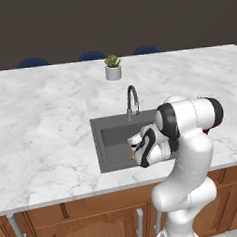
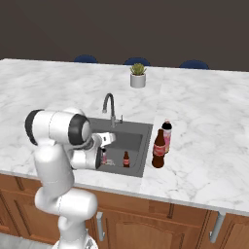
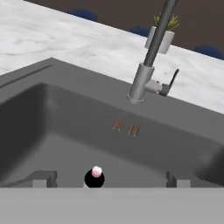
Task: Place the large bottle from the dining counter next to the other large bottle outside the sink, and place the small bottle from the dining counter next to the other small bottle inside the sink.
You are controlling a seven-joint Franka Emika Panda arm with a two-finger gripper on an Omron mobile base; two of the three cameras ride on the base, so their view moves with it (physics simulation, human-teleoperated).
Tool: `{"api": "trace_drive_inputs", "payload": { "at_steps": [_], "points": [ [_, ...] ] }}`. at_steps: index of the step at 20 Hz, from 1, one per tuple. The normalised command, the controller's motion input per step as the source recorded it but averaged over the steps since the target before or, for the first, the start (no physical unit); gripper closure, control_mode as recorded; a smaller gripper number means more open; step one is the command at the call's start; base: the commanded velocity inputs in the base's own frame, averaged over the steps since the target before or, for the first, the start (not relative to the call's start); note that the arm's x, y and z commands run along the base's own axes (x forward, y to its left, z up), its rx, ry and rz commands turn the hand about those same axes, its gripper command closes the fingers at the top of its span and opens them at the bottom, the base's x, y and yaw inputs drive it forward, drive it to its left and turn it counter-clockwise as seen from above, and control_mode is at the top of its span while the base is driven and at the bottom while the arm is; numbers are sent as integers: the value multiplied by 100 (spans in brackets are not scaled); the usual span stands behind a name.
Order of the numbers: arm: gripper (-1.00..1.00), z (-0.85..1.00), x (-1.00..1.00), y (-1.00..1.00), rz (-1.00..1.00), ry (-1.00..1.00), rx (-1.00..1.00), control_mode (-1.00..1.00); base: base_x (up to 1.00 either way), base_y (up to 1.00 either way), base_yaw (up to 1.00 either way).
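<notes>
Jaws spread wide, the gripper (image 3: 111, 178) hangs over the near part of the sink (image 3: 52, 127), holding nothing; its two dark fingertips (image 3: 43, 178) stand far apart at the bottom of the hand view. Directly between and just below the jaws, a bottle is seen from straight above as a dark round shape with a pale pink top, the small bottle (image 3: 95, 177), standing upright on the grey basin floor. From the right base view the same bottle (image 2: 103, 156) shows as a short pale shape with a reddish band, tucked right against the white hand, and whether the fingers touch it cannot be told. A little to the right of the jaws in that view, a second small bottle (image 2: 126, 159), dark with a red label, stands upright in the basin near the front wall, apart from the first. Beyond the jaws, at the back rim of the sink, rises the curved chrome tap (image 3: 151, 57). Further right, outside the basin on the marble dining counter (image 2: 204, 126), the large bottle (image 2: 158, 149), dark brown with a red label, stands upright just beside the other large bottle (image 2: 167, 135), which has a pink label and dark cap. Well beyond the tap, a small potted plant (image 2: 138, 75) sits on the counter.
</notes>
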Motion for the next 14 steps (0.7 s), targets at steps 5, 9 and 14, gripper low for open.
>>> {"api": "trace_drive_inputs", "payload": {
  "at_steps": [5, 9, 14],
  "points": [
    [-100, 73, -43, 4, 0, -4, 0, -100, 0, 0, 0],
    [-100, 64, -36, 9, 0, -1, 0, -100, 0, 0, 0],
    [-100, 51, -33, 11, 0, 0, -2, -100, 0, 0, 0]
  ]
}}
